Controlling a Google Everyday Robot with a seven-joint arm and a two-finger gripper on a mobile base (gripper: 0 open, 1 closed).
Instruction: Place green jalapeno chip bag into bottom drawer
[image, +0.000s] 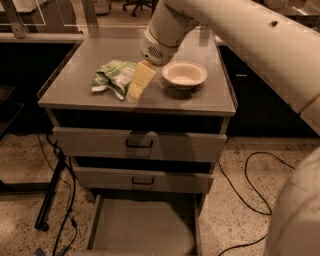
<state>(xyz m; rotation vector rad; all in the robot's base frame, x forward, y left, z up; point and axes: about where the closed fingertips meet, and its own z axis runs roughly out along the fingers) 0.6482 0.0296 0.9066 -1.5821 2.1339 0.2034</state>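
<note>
Green jalapeno chip bag (113, 76) lies on the grey desk (95, 52), with the claw (136, 89) at its right edge.
In the upper left of centre, the crinkled foil bag lies flat, its long axis running across the frame and tipped slightly up to the right, white label uppermost. The pale, blocky claw slants down against that right end; whether it is clenched or released cannot be told. Right of it sits a smooth, round cream bowl (184, 74). At the bottom centre, the bottom drawer (142, 231) stands pulled out, a flat metal tray.

Lying flat on the cabinet top (100, 47), left of centre: green jalapeno chip bag (111, 77), crinkled, white label panel facing up. Gripper (135, 89) right at its right edge. Down below: bottom drawer (142, 227), pulled out, bare grey floor showing.
</note>
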